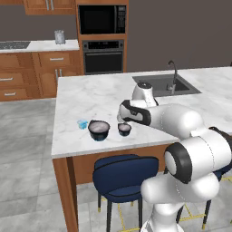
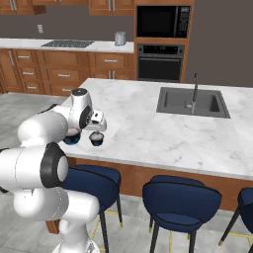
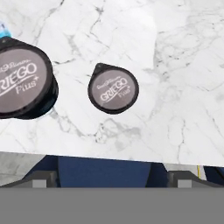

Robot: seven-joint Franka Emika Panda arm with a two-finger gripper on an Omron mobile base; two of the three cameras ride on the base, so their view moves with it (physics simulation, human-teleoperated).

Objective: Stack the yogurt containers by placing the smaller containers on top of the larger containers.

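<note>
The wide dark tub (image 1: 99,129) stands near the front edge of the island, its pale top printed "GRIEGO Plus" in the hand view (image 3: 19,78). The small dark tub (image 1: 124,129) sits just to its right (image 3: 113,89), apart from it. The tiny light-blue cup (image 1: 82,124) stands to the left of the wide tub and is cut off at the hand view's edge (image 3: 3,29). My gripper (image 1: 123,118) hangs a little above the small tub, pointing down. In the hand view its fingertips (image 3: 41,179) stand wide apart, open, with nothing between them. My arm partly hides the wide tub (image 2: 72,137).
The marble island (image 1: 95,95) has a sink (image 1: 165,85) and faucet at the back right. Blue stools (image 1: 124,174) stand below the front edge, right under the tubs. Cabinets, an oven and a microwave line the far wall.
</note>
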